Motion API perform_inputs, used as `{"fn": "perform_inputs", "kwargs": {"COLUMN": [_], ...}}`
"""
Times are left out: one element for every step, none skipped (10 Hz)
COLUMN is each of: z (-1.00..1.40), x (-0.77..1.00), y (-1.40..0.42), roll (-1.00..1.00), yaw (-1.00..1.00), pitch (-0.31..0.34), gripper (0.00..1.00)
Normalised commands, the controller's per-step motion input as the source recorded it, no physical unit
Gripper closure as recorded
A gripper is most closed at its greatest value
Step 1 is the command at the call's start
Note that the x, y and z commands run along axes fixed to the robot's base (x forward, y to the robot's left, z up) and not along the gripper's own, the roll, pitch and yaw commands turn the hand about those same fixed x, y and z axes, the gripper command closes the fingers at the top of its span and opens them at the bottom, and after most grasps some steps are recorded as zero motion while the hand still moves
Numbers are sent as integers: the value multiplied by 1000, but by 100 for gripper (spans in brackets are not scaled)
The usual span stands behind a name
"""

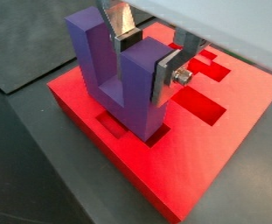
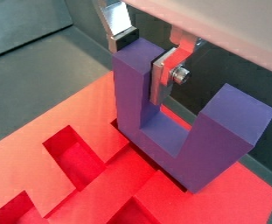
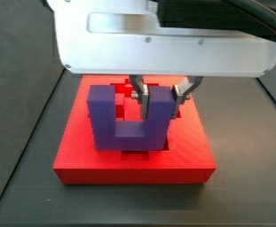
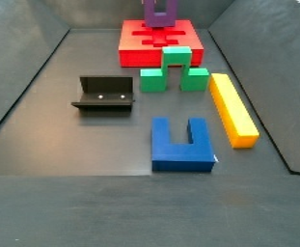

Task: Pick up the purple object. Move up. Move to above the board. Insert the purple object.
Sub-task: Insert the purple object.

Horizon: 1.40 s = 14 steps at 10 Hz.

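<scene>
The purple object [image 1: 117,87] stands upright with its two arms pointing up. Its joining bar is above a recessed slot near one end of the red board [image 1: 214,153]. My gripper [image 1: 144,59] is shut on one arm of the purple object, with a silver finger [image 2: 163,77] flat against each side of it [image 2: 136,87]. In a side view the white gripper body hangs over the board [image 3: 81,151], and the fingers [image 3: 182,91] reach down to the purple object [image 3: 105,120]. From farther off, the purple object [image 4: 159,12] shows at the board's [image 4: 133,43] far end.
On the dark floor in front of the board lie a green arch-shaped block, a long yellow bar [image 4: 233,108] and a blue U-shaped block [image 4: 183,145]. The black fixture [image 4: 103,95] stands to their left. Sloping walls surround the floor.
</scene>
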Motion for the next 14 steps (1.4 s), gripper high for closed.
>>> {"fn": "perform_inputs", "kwargs": {"z": [-251, -220, -231, -200, -237, -237, -383, -717, -891, -911, -914, -846, -589, 0], "x": [17, 306, 343, 354, 94, 0, 0, 0, 0, 0, 0, 0, 0, 0], "y": [0, 0, 0, 0, 0, 0, 0, -23, -46, -83, -77, -60, -43, 0], "roll": [-126, -96, -80, -11, 0, 0, 0, 41, 91, 150, 183, 169, 141, 0], "yaw": [0, 0, 0, 0, 0, 0, 0, -6, -26, -37, -51, -51, -26, 0], "pitch": [-236, -199, -183, -130, -86, -67, -117, -179, -171, -120, -33, 0, 0, 0], "gripper": [100, 100, 100, 100, 100, 100, 100, 100, 100, 100, 100, 100, 100, 100]}}
